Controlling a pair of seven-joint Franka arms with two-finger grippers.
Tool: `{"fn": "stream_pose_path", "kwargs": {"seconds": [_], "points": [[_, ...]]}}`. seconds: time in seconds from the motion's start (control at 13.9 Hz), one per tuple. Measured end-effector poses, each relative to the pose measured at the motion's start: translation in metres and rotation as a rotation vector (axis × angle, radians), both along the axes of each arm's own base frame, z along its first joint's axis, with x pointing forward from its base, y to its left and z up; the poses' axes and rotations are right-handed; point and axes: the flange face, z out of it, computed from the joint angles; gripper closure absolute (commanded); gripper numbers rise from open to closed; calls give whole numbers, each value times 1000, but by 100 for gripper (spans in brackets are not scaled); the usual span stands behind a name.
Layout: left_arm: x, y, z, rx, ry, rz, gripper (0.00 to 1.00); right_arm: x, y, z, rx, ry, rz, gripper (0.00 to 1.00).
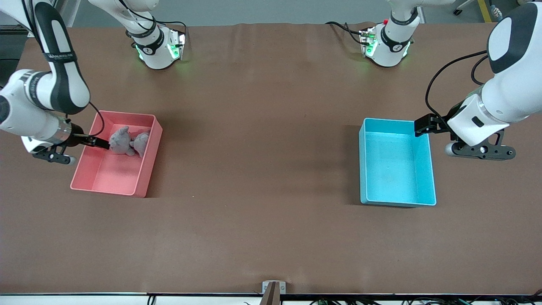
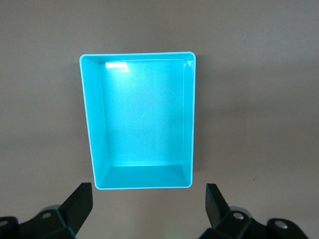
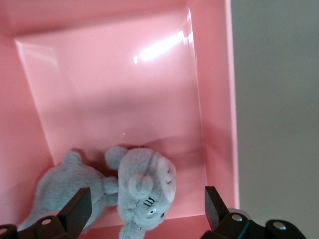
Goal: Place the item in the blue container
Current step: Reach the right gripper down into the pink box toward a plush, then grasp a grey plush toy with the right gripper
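Blue container [image 1: 397, 199] sits on the brown table [image 1: 262, 169] toward the left arm's end, at about 3 o'clock from table centre in the front view, nothing inside it. Left gripper [image 1: 423, 126] hangs over the container's rim, near the corner toward the robot bases, jaws wide open, holding nothing. Pink bin [image 1: 144, 178] sits at about 9 o'clock, well apart, toward the right arm's end. Two grey plush toys [image 1: 127, 142] lie touching in the bin's end closer to the bases. Right gripper [image 1: 99, 143] is over the bin just beside the toys, jaws fully spread, gripping nothing; wrist view shows the toys [image 3: 142, 191] between its fingers [image 3: 75, 211].
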Motion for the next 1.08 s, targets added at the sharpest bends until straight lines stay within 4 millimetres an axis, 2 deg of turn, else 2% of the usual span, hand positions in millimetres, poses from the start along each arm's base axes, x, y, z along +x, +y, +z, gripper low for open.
{"fn": "stream_pose_path", "kwargs": {"seconds": [0.14, 0.57, 0.72, 0.86, 1.08], "points": [[0, 0, 0, 0, 0, 0, 0, -9, 3, -20, 7, 32, -24, 0], [1, 6, 0, 0, 0, 10, 0, -18, 6, -81, 43, 115, -70, 0], [1, 6, 0, 0, 0, 10, 0, -22, 7, -97, 46, 144, -72, 7], [1, 6, 0, 0, 0, 10, 0, -23, 8, -104, 47, 155, -72, 35], [1, 6, 0, 0, 0, 10, 0, -22, 9, -101, 54, 179, -69, 82]]}}
